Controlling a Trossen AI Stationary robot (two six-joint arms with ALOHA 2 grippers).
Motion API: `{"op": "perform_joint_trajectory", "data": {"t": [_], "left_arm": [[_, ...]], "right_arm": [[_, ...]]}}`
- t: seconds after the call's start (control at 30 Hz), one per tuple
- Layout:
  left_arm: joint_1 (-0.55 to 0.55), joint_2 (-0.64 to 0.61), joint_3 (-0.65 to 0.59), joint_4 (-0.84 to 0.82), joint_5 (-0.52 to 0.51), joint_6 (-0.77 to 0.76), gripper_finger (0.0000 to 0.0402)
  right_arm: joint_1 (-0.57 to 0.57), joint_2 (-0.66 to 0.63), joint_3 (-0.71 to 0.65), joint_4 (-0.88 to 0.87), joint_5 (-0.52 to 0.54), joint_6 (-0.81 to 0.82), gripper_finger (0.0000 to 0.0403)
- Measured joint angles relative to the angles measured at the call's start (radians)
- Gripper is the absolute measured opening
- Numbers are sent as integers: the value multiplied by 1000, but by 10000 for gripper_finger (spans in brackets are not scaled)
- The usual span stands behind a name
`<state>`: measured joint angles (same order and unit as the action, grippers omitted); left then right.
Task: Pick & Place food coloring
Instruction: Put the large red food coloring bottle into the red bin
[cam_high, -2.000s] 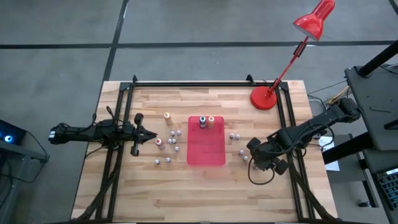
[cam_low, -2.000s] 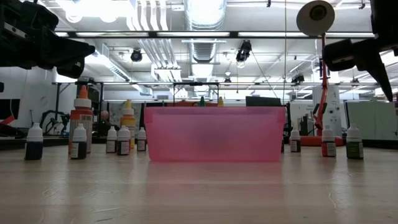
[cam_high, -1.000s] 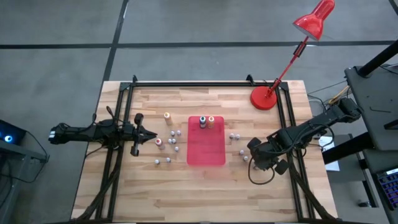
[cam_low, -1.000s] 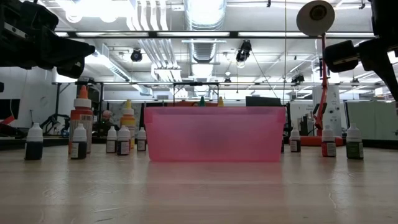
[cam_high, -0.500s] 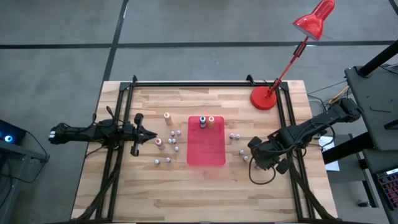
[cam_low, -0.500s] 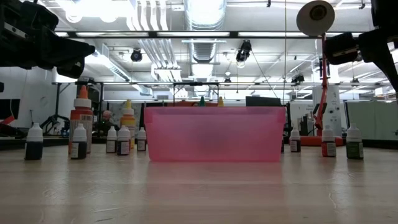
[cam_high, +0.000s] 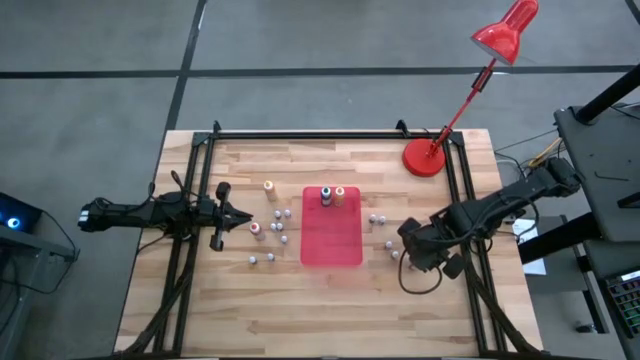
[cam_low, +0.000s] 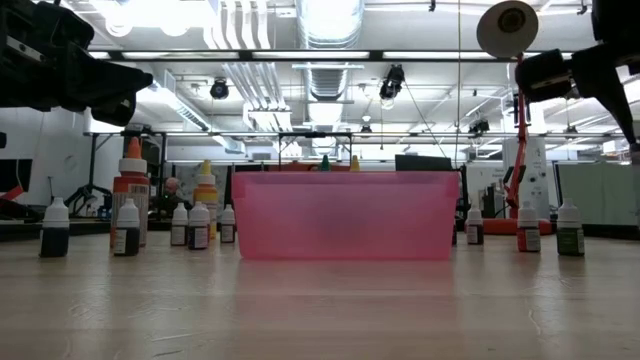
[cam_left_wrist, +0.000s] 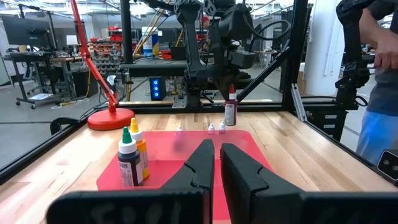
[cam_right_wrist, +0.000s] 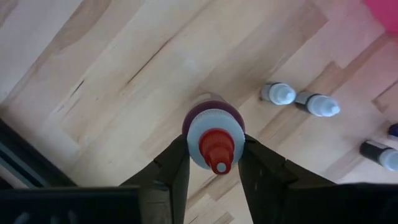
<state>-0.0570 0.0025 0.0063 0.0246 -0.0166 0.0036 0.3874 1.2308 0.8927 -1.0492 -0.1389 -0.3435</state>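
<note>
My right gripper (cam_high: 412, 248) hangs over the table to the right of the deep red bin (cam_high: 331, 250), shut on a dark red food coloring bottle (cam_right_wrist: 214, 124) with a white cap and red tip. The right wrist view shows that bottle (cam_left_wrist: 231, 112) under the gripper. Two bottles (cam_high: 326, 196) (cam_high: 339, 195) stand upright at the bin's far end. Several small bottles stand on the wood on both sides of the bin (cam_high: 376, 219) (cam_high: 270, 258). My left gripper (cam_high: 245, 217) waits shut at the table's left, pointing level toward the bin. My right gripper pinches the bottle by the sides of its white cap (cam_right_wrist: 194, 138) between its two fingers (cam_right_wrist: 174, 168). The fingers come from above, pointing steeply down. The bottle hangs upright, tip up, lifted clear of the table.
A red desk lamp's round base (cam_high: 425, 158) sits at the far right corner. Taller orange and yellow bottles (cam_low: 131, 195) (cam_low: 205, 195) stand left of the bin. Black frame rails (cam_high: 460, 200) run along both sides of the table. Bare wood lies toward the near edge.
My right gripper has risen a little with the red bottle, still pointing down and still shut on it.
</note>
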Motion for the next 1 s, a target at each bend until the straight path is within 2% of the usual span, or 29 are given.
{"op": "perform_joint_trajectory", "data": {"t": [0.37, 1.0], "left_arm": [[0, 0, 0, 0, 0, 0, 3], [0, 0, 0, 0, 0, 0, 3]], "right_arm": [[-52, 83, 148, -66, 2, -29, 110], [-155, 304, 482, -128, 1, -52, 110]]}}
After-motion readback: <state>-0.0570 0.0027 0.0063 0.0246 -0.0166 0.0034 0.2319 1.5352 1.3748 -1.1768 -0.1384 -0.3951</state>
